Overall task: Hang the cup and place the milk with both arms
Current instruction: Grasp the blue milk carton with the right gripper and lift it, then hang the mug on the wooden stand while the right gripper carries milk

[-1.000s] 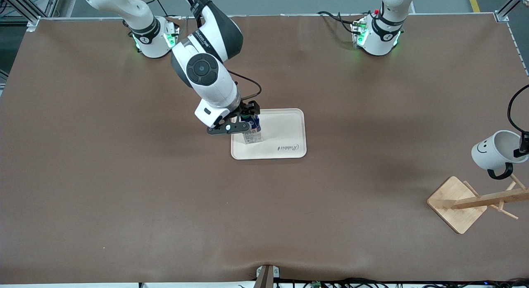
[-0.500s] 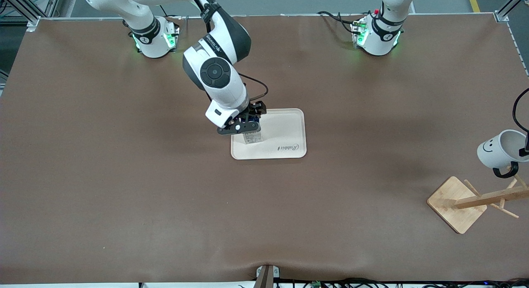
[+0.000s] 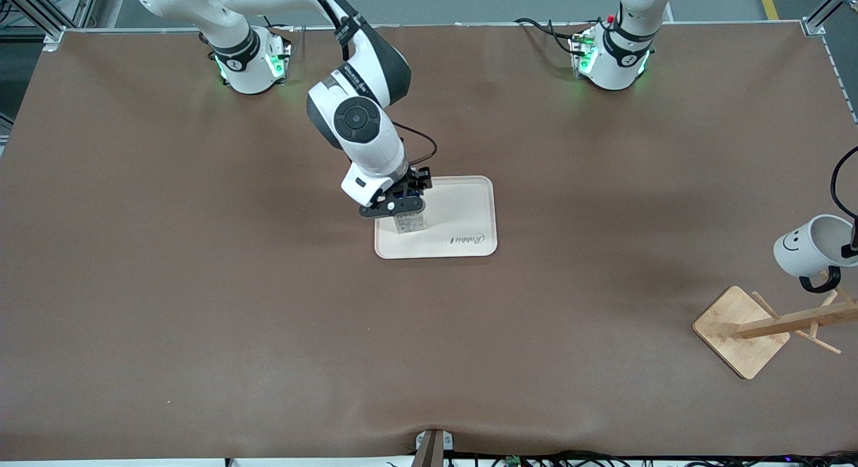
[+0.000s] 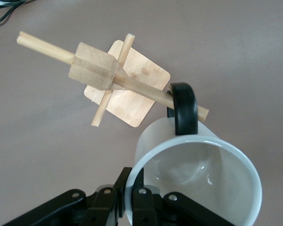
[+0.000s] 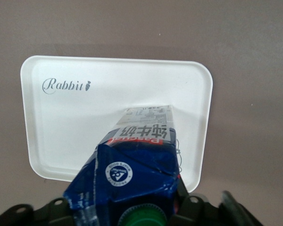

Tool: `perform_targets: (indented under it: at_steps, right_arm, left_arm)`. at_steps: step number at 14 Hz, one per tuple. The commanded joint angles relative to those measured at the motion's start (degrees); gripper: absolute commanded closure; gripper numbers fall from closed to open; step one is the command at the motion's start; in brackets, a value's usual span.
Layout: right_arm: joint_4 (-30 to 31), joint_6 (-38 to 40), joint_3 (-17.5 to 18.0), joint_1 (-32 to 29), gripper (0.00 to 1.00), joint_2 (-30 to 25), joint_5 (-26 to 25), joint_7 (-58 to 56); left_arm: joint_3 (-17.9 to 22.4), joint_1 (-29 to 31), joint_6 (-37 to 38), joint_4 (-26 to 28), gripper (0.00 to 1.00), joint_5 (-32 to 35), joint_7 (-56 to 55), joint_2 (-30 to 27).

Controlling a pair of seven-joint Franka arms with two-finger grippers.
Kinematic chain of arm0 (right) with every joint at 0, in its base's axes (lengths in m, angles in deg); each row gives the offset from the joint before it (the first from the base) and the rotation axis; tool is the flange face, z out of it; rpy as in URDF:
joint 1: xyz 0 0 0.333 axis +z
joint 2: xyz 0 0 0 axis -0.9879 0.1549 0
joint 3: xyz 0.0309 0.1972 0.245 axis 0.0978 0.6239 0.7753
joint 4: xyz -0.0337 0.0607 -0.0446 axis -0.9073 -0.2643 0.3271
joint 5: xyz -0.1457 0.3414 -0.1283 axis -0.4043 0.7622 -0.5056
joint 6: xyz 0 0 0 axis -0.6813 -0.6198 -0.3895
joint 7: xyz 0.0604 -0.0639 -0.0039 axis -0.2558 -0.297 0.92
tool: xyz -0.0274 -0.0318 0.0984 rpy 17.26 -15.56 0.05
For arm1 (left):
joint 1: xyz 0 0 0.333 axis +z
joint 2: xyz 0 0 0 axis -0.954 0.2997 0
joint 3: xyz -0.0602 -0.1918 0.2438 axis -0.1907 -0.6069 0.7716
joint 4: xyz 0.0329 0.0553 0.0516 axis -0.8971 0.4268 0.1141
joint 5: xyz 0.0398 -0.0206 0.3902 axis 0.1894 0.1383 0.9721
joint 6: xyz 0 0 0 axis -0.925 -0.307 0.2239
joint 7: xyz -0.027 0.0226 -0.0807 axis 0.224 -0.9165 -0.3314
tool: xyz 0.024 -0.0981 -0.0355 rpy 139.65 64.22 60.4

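The milk [image 3: 409, 222], a blue and white carton with a green cap [image 5: 141, 219], stands at the white tray's [image 3: 469, 212] end toward the right arm. My right gripper [image 3: 397, 206] is closing on its blue top; it also shows in the right wrist view [image 5: 132, 212]. The white cup [image 3: 808, 244] with a smiley face hangs tilted in my left gripper [image 3: 852, 249], over the wooden rack [image 3: 744, 329]. In the left wrist view the left gripper [image 4: 132, 190] pinches the cup's rim [image 4: 198, 188]. The black handle [image 4: 185, 108] lies across a rack peg [image 4: 141, 89] near its tip.
The tray bears the word "Rabbit" [image 5: 66, 85], and most of it is bare. The rack's square base [image 4: 127, 89] sits near the table's edge at the left arm's end. Brown table cloth [image 3: 201, 306] lies all around.
The right arm's wrist has swung in over the carton, which stays on the tray and stands as before. The cup has moved down and toward the left arm's end, closer to the rack peg.
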Motion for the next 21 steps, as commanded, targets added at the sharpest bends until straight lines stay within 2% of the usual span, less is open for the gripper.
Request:
perform_targets:
  at_steps: [1,2,3,5,8,10,13,16,19,21]
  right_arm:
    - [-2.14,6.31,-0.18,0.14,1.0,-0.71,0.96,2.5]
    - [-3.29,9.55,-0.26,-0.3,1.0,-0.8,0.7,2.32]
    - [-5.56,12.46,-0.44,-0.47,1.0,-0.89,0.35,2.4]
    - [-9.96,19.13,-0.61,-2.13,1.0,-0.89,0.26,2.85]
    - [-14.19,25.04,-0.35,-7.66,1.0,-1.06,1.14,6.18]
    - [-14.11,30.31,-0.44,-11.1,1.0,-2.72,1.14,4.79]
    - [-14.64,33.75,-0.61,-19.43,1.0,-4.65,0.7,5.75]
    - [-15.34,35.34,-0.53,-27.96,1.0,-5.55,0.26,-0.03]
    - [-14.64,34.81,-0.53,-34.99,1.0,-5.29,0.08,-15.56]
    - [-13.42,34.72,-0.62,-40.09,1.0,-5.02,-0.27,-22.0]
  left_arm:
    - [0.24,-0.3,0.2,-1.19,0.76,0.25,0.41,0.66]
    - [0.16,-0.3,0.28,-1.11,0.65,-0.1,0.24,0.57]
    - [0.07,-0.38,0.28,-1.11,0.49,-0.89,-0.02,0.4]
    - [-0.02,-0.38,0.55,-1.02,0.0,-2.3,-0.37,-0.04]
    - [-0.46,-0.47,2.82,-0.67,0.0,-3.18,-2.47,-1.18]
    - [-2.21,-0.47,7.47,-0.58,0.0,-3.18,-6.86,-2.5]
    - [-4.84,-0.47,12.14,0.03,0.0,-3.18,-12.31,-5.04]
    - [-7.83,-0.47,15.48,0.13,0.0,-3.1,-18.81,-7.77]
    - [-10.21,-0.47,17.16,0.13,0.0,-2.31,-25.33,-10.41]
    - [-12.49,-1.17,17.07,-0.14,0.0,-1.0,-28.39,-10.5]
